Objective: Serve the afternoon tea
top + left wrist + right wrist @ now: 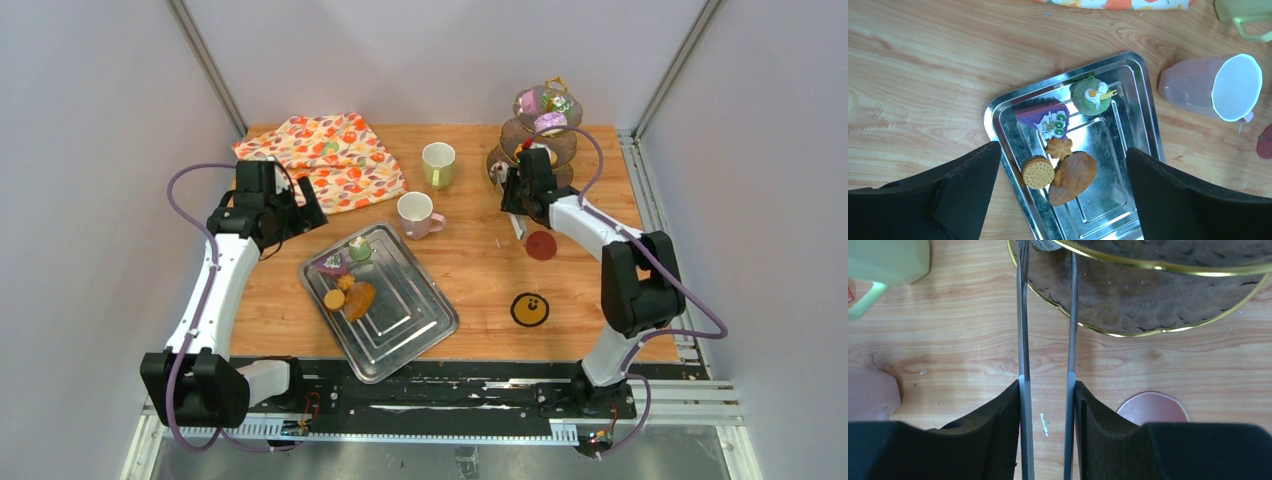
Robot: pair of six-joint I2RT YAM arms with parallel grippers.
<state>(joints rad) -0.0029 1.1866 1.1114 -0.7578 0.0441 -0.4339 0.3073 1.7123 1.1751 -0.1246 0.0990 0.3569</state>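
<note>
Top external view: steel tray [420, 330] on tabletop [470, 270], left of centre. Its far end carries green cake [1090, 96], purple cake [1045, 115], star cookie [1059, 147], round cookie [1037, 172] and brown pastry [1073, 177]. Pink mug [415, 213] just beyond tray; pale-green mug [438, 163] farther back. Left tool [1062, 148] released, jaws wide, hovering over the pastries. Right tool [1047, 390] clenched on metal tongs [1023, 340], blades apart, tips over the rim of the tiered stand [545, 130] bottom plate.

Enclosed by pale grey walls [430, 50] on three sides. Framed by metal posts [205, 65] at the back corners. Evenly lit over a light wooden surface [470, 280].
</note>
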